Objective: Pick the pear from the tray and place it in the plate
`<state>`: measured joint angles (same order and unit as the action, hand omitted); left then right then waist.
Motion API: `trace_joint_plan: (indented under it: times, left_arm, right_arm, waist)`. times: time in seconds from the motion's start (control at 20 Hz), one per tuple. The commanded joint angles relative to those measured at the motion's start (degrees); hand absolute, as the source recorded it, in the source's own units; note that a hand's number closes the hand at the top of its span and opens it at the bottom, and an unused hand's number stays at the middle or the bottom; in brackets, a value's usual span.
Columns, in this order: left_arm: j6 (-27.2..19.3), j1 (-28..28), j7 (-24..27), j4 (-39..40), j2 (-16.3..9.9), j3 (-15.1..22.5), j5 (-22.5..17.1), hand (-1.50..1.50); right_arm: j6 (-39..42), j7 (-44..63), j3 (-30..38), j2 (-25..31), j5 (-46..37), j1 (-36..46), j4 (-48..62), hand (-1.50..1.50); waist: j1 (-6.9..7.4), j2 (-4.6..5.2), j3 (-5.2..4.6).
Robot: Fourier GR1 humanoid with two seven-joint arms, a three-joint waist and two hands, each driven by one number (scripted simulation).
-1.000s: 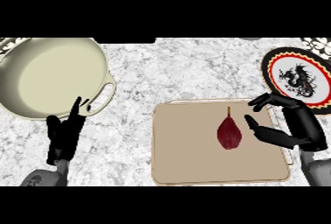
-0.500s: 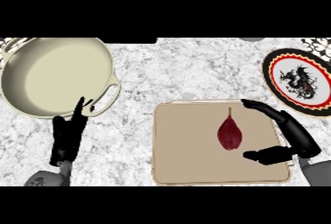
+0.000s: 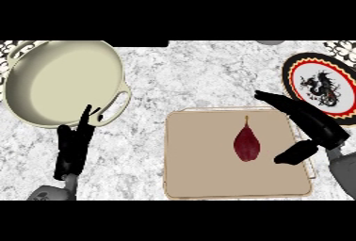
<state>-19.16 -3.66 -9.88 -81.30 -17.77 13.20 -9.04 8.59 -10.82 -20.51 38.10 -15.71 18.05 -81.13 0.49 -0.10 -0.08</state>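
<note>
- A view from above of a grey and white marble counter (image 3: pixel 201 75).
- A beige square tray (image 3: pixel 201 164) lies flat on the counter, right of centre.
- A dark red pear (image 3: pixel 246 144) lies on the tray, a little right of the tray's middle, with its thin stem pointing away from the robot.
- The right hand (image 3: pixel 314 126) hangs over the tray's right edge, open wide. Its fingers stretch toward the tray's far right corner and its thumb points in toward the pear from the right. It holds nothing, and a gap shows between the thumb and the pear.
- A round plate (image 3: pixel 297 69) with a black and red rim and a black dragon figure on white sits at the far right, beyond the right hand.
- A large cream pot (image 3: pixel 59 80) with side handles sits at the far left.
- The left hand (image 3: pixel 75 146) rests open at the lower left, fingers up, touching the pot's handle.
</note>
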Motion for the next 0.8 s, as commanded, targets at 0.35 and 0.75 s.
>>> trace_joint_plan:
  times: [0.35, 0.75]
  left_arm:
    - [1.2, 3.7, 0.8, -2.5, 0.7, -2.0, 1.3, 0.00]
    - [-0.8, 3.4, -3.6, -5.4, 5.3, 0.6, 7.6, 0.00]
  right_arm:
    - [16.3, 12.0, -3.3, -1.7, -6.1, 5.1, 0.7, -1.50]
    - [19.7, 14.5, -0.5, -10.5, -12.8, 8.2, 5.2, -1.50]
  waist:
    - [-0.19, 0.07, 0.07]
    - [-0.17, 0.08, 0.09]
